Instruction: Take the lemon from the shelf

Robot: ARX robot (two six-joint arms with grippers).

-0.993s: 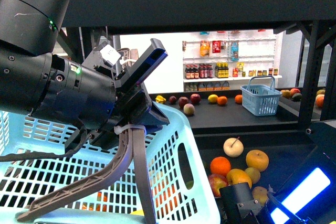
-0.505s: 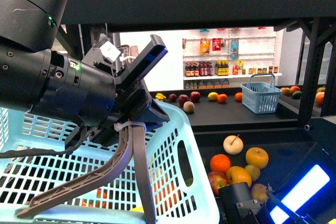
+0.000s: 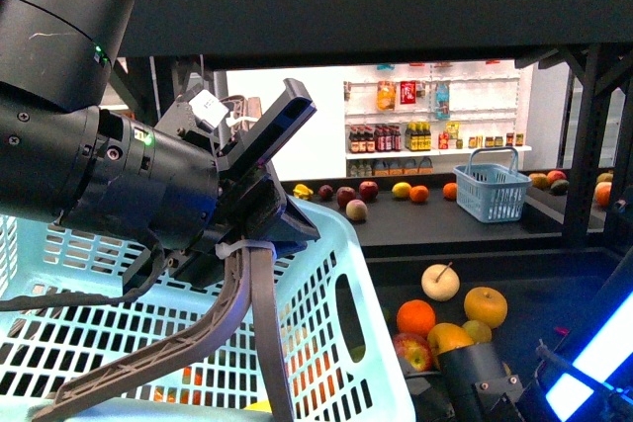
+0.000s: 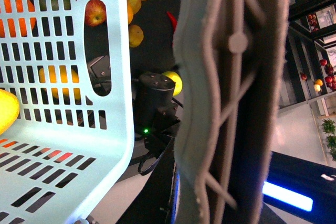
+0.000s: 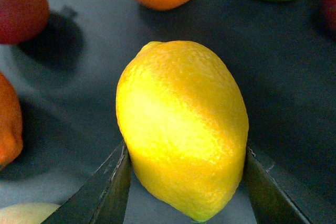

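Observation:
The lemon (image 5: 184, 129) is bright yellow and oval. My right gripper (image 5: 184, 184) is shut on it, one dark finger on each side, just above the dark shelf board (image 5: 79, 103). In the left wrist view the lemon (image 4: 175, 81) shows beside the right arm's black wrist. In the front view the right gripper's body (image 3: 480, 382) sits low among fruit on the dark grey shelf (image 3: 554, 294). My left gripper (image 3: 247, 239) is shut on the grey basket handle (image 3: 237, 313) of a light blue basket (image 3: 346, 274). The handle (image 4: 231, 77) fills the left wrist view.
On the board lie a pale apple with a stem (image 3: 440, 282), an orange (image 3: 415, 316), a yellow round fruit (image 3: 485, 305) and a red apple (image 3: 410, 348). A thick shelf board (image 3: 396, 7) hangs overhead. Further back stand a small blue basket (image 3: 495, 190) and white store shelving (image 3: 425, 126).
The right arm's body and its blue light have shifted to the right. The left gripper still holds the basket handle in nearly the same place.

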